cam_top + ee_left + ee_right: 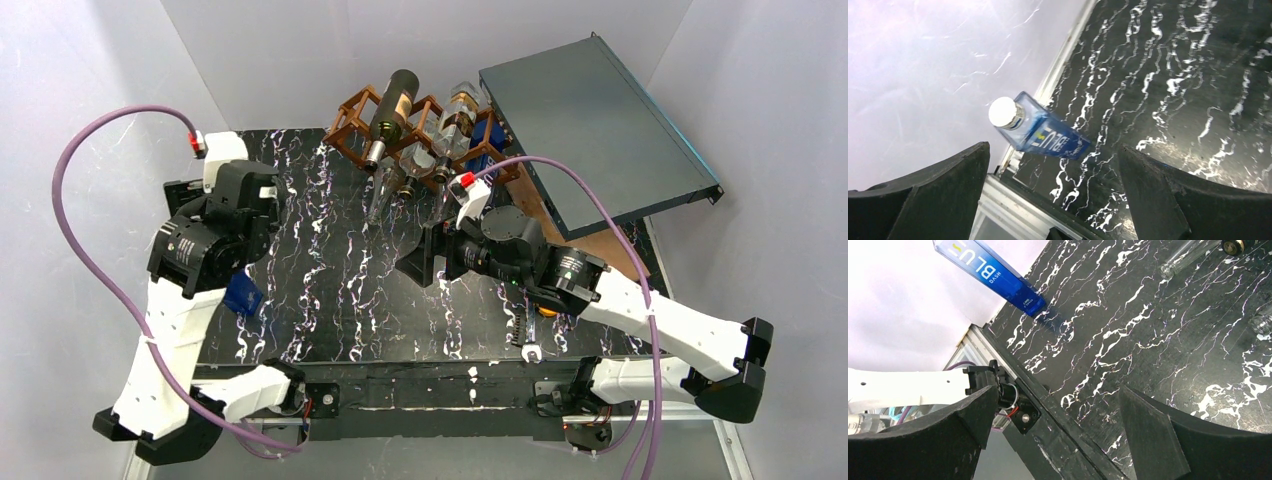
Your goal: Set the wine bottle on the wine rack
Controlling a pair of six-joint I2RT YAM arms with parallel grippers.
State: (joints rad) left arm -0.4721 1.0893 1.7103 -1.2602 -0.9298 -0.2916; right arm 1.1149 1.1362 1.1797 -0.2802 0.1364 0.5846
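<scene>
Bright, even light; glare-streaked glossy tabletop.

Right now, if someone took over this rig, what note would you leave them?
Left gripper: open, empty, poised over the blue bottle, not touching it.
Right gripper: open, empty, over mid-table.
Blue bottle: apparently standing on its base at the left edge of the table, far from the rack.
Rack: at the far edge, holding a dark bottle and clear bottles.
Done: nothing yet for the blue bottle.
Left: grasp it, carry it across, and lay it in an opening that looks free.
</scene>
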